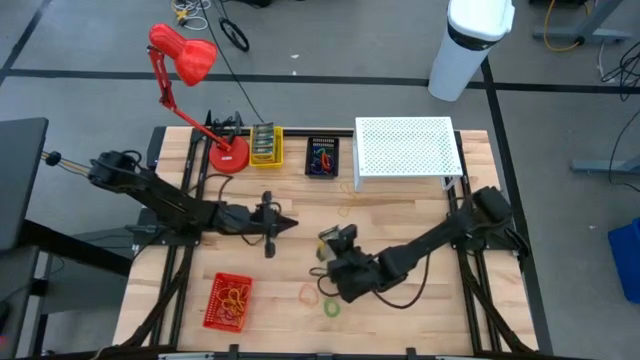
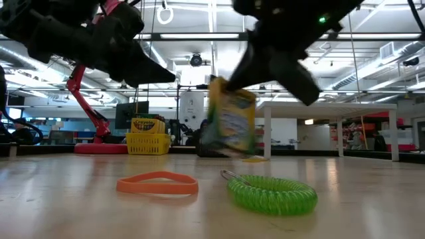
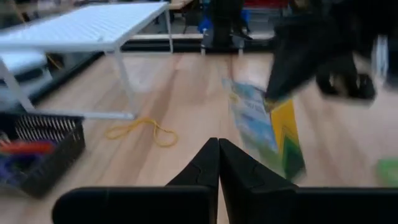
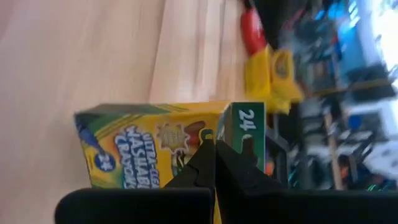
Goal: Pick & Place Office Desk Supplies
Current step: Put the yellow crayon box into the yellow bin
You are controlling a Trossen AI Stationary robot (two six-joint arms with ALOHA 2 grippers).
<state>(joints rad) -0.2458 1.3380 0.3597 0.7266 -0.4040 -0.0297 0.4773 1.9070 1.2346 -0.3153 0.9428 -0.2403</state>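
My right gripper (image 1: 336,252) is shut on a yellow-and-green crayon box (image 2: 231,123), which hangs tilted near the table's middle. My left gripper (image 1: 290,224) hovers shut just left of the box and touches nothing. An orange rubber band (image 2: 158,184) and a green coiled loop (image 2: 272,192) lie flat on the table near its front edge. A yellow rubber band (image 3: 140,130) lies by the white riser. More crayon boxes stand in a yellow basket (image 1: 265,145) at the back. My right gripper has the crayon box by its upper end (image 4: 235,127), where the yellow face meets the green end panel. The shut fingers (image 3: 283,74) come down at a slant from the table's right side. The box hangs tilted below them. Whether its lower edge (image 2: 229,153) touches the table, I cannot tell.
A white perforated riser (image 1: 405,150) stands at the back right, with a black basket (image 1: 322,158) of small items to its left. A red desk lamp (image 1: 185,60) rises at the back left. A red basket (image 1: 228,300) of rubber bands sits at the front left.
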